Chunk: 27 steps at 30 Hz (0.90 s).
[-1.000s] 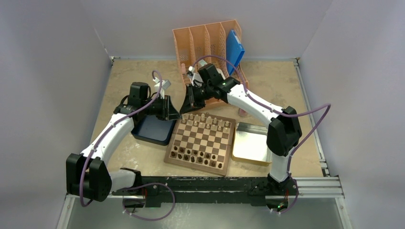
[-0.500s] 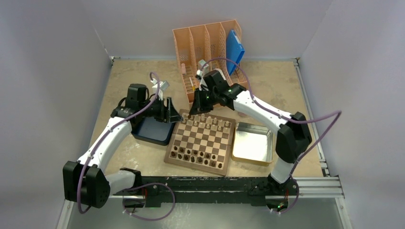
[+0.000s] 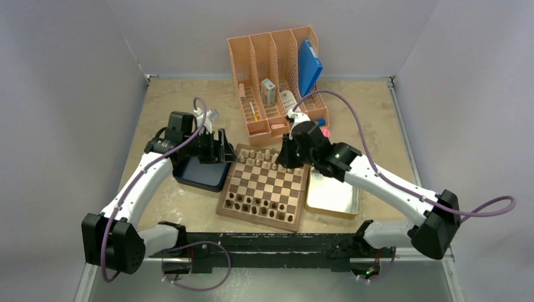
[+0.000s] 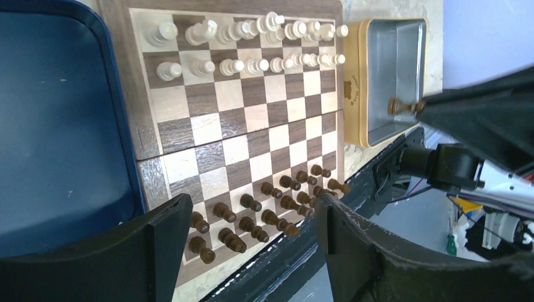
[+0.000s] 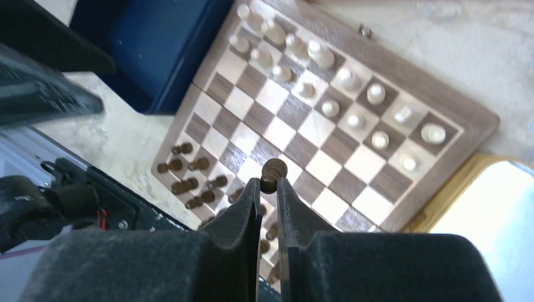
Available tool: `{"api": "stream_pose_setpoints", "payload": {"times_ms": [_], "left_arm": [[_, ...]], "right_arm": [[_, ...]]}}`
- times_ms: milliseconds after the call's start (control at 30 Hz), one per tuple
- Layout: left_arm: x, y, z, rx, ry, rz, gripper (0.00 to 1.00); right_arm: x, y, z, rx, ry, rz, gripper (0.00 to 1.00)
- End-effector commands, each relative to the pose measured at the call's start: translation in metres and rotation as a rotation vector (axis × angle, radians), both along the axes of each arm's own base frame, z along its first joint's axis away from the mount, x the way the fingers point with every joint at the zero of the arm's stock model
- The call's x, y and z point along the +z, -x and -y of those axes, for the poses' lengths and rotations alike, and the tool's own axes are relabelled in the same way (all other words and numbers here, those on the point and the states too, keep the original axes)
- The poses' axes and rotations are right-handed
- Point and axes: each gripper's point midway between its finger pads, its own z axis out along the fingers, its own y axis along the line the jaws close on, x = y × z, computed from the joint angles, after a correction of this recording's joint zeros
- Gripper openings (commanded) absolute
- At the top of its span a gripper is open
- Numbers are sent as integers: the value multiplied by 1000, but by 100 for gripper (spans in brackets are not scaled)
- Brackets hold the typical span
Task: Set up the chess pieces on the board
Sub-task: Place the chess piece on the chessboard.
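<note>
Noting the board point(image 3: 267, 182) lying between blue tray point(image 3: 200, 170) and tin point(image 4: 393, 69). Reading setup as nearly finished: finding chess pieces point(image 4: 264, 211) crowding the near two rows, pale figures point(image 4: 252, 47) lining the far two. Watching left gripper point(image 3: 223, 151) hanging spread and empty by the board's far-left corner. Seeing right gripper point(image 5: 269, 187) pinching one dark piece point(image 5: 272, 171) above mid-board; judging this placement as outstanding.
</note>
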Motion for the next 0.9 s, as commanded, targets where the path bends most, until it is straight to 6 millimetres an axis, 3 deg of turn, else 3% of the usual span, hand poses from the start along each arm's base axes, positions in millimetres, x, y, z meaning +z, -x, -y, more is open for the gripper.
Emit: {"api": "stream_pose_setpoints", "payload": {"times_ms": [0,167,333,533,867], "left_arm": [[22,-15,-6,93,-28,-5,72],[10,-11,-14,161,-72,-89,73],[12,3,-4,169,4,-195,74],[16,6,-6,187,8,-187,74],[22,4,-3,197,26,-197,74]], "right_arm": [[-4,14,19,-116,23,24,12],[-20,43,37,-239,68,-61,12],[-33,74,41,-241,69,-120,12],[-64,91,53,-252,134,-187,12],[-89,109,61,-268,147,-253,13]]}}
